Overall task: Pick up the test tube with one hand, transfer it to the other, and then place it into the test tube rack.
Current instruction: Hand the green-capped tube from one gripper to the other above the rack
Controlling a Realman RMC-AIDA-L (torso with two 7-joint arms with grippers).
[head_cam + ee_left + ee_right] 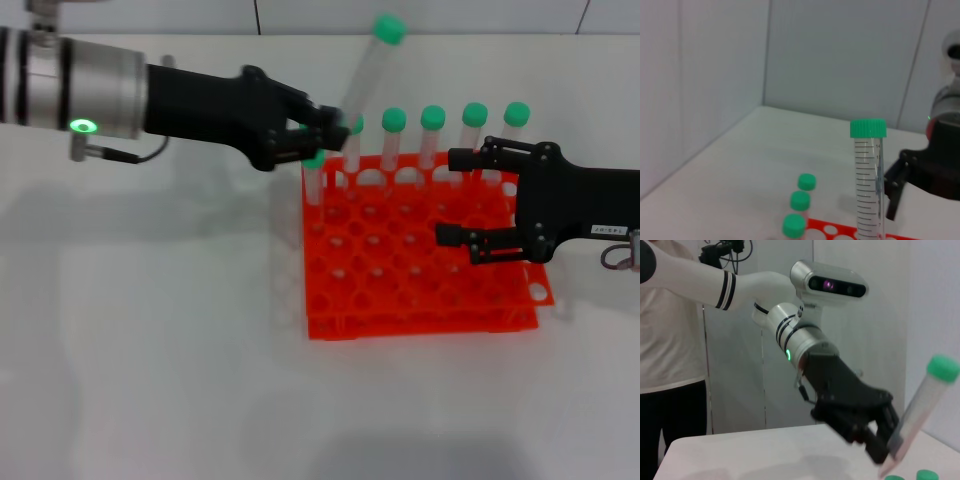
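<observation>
— Orange test tube rack (420,270) sits closest on the desk (150,350). Where's the test tube (365,75)?

— Raised and tilted over the rack's far left corner, its lower end pinched in the left gripper (322,135).

— So the pickup looks done?

— I'd judge so; handover and racking remain. The right gripper (455,196) hovers over the rack's right side, jaws spread, holding nothing.

— Anything the wrist views add?

— The left wrist view shows the graduation marks; the right shows the pinch side-on.

Test tube (367,72): lower end hidden inside the left gripper (325,135); tip cut off in both wrist views. Test tube rack (420,255): right part covered by the right gripper (452,195) (arm cropped at the right edge).
</observation>
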